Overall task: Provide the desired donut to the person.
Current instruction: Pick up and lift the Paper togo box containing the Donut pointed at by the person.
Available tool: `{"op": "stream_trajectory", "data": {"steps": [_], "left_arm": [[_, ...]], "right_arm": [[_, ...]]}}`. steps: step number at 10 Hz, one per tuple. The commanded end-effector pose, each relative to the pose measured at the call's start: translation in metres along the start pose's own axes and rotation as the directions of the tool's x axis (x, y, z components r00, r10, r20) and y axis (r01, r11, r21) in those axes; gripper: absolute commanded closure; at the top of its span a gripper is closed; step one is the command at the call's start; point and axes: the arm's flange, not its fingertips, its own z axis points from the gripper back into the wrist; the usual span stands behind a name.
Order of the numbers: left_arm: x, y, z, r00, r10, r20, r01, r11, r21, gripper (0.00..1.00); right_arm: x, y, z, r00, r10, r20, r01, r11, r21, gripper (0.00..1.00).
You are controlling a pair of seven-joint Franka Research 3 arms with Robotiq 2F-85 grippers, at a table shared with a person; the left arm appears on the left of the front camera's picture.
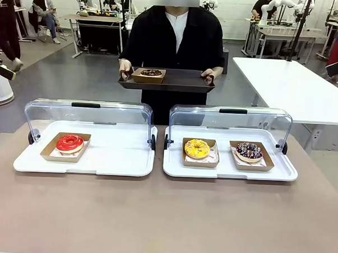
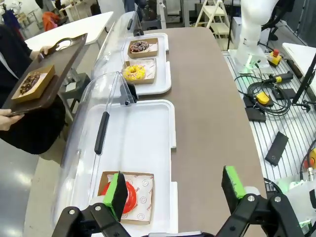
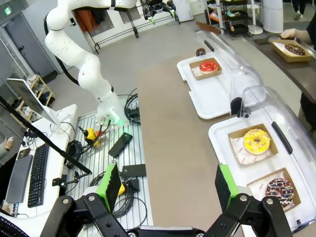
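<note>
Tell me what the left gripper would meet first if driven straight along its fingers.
Likely the rim of the white tray holding the red donut, or the brown table beside it; depth is unclear. The left gripper is open.

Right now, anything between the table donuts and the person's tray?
Yes: the left lid and right lid stand open at the far side, between the red donut, yellow donut, sprinkled donut and the brown tray held by the person.
</note>
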Motion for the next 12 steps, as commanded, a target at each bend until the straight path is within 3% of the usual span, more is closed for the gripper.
{"op": "stream_trajectory", "data": {"steps": [1, 12], "left_arm": [[-0.0070, 0.0081, 0.0082, 0.999, -0.037, 0.027, 0.039, 0.998, -0.043, 0.00], [-0.0074, 0.0088, 0.0016, 1.000, -0.004, 0.013, 0.005, 0.999, -0.045, 0.00]], "right_arm": [[0.0002, -0.0002, -0.0004, 1.000, 0.005, 0.009, -0.005, 1.000, 0.011, 0.00], [0.0002, -0.0002, -0.0004, 1.000, 0.005, 0.009, -0.005, 1.000, 0.011, 0.00]]}}
